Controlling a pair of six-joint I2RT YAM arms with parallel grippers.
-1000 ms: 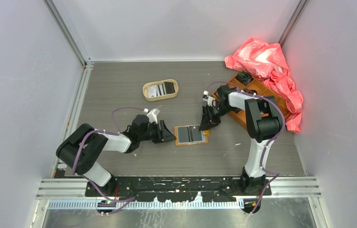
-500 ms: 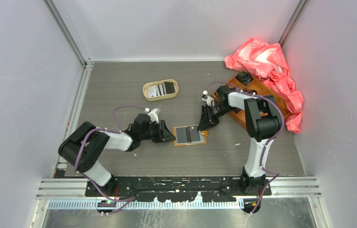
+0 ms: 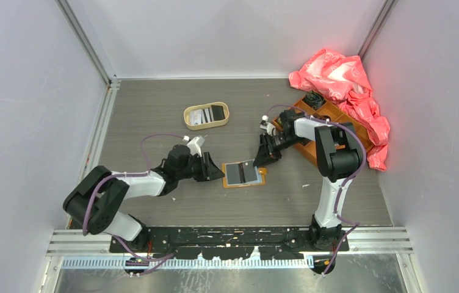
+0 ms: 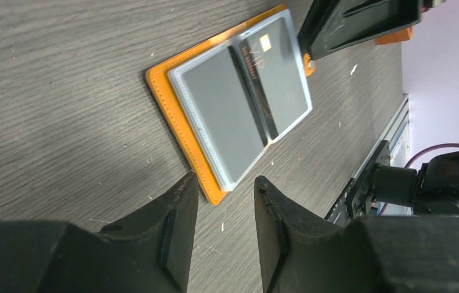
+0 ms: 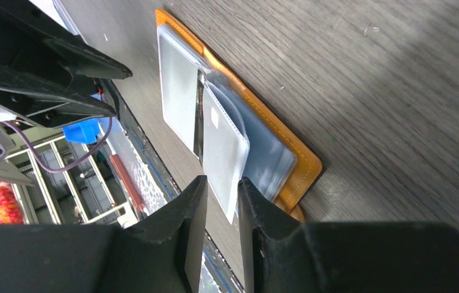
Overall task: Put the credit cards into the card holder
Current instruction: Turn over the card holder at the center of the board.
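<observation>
The orange card holder (image 3: 234,182) lies open on the table, clear sleeves up; it also shows in the left wrist view (image 4: 172,104) and the right wrist view (image 5: 303,162). A black card with a gold chip (image 4: 279,79) sits in one sleeve. My left gripper (image 3: 218,173) (image 4: 224,183) is open and empty, one fingertip at the holder's near corner. My right gripper (image 3: 261,160) (image 5: 221,180) is narrowly open at the holder's other end; a raised clear sleeve page (image 5: 224,146) has its corner between the jaws. A striped card (image 3: 199,116) and a black card (image 3: 217,112) lie in the oval tan tray (image 3: 206,125).
A large orange compartmented box (image 3: 326,116) stands at the back right behind my right arm, with a crumpled pink bag (image 3: 343,76) beside it. Grey walls close in the table on three sides.
The holder's right sleeve page has come up off the holder at my right gripper. My left arm has stretched out lower, its gripper staying at the holder's left edge.
</observation>
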